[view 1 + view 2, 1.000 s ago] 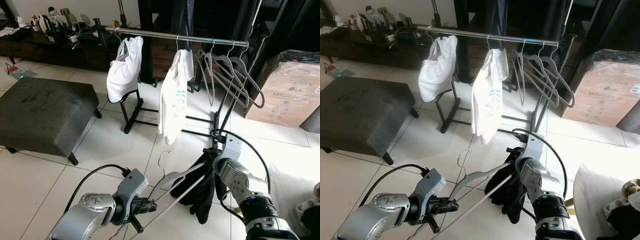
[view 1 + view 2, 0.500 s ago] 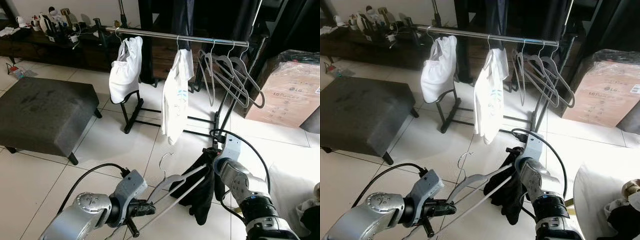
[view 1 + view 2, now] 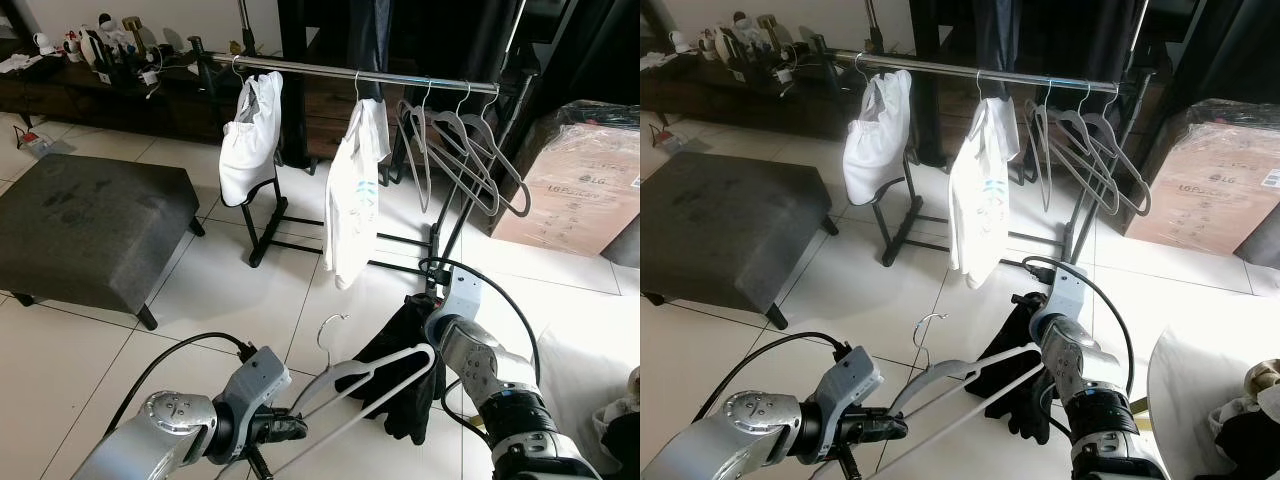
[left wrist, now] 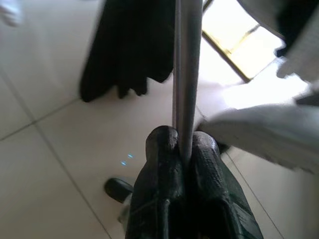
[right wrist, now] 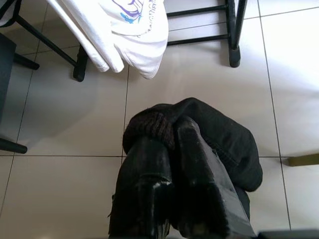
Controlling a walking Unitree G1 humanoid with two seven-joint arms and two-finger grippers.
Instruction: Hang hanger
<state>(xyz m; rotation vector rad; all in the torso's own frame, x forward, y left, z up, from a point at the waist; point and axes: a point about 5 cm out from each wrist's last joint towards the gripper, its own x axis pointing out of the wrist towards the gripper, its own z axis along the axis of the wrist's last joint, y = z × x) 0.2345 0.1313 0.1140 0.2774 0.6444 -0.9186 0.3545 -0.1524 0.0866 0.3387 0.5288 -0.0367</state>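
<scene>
From the head camera I see my left gripper (image 3: 300, 430) clamped on a grey hanger (image 3: 365, 372), whose hook rises just beyond the fingertips, well short of the clothes rail (image 3: 360, 73). My right gripper (image 3: 420, 335) pinches a black garment (image 3: 400, 385) draped at the hanger's far end. On the left wrist feed, both fingers (image 4: 162, 164) squeeze the hanger. On the right wrist feed, the fingers (image 5: 149, 164) are clenched on dark cloth above pale floor tiles (image 5: 65, 129).
</scene>
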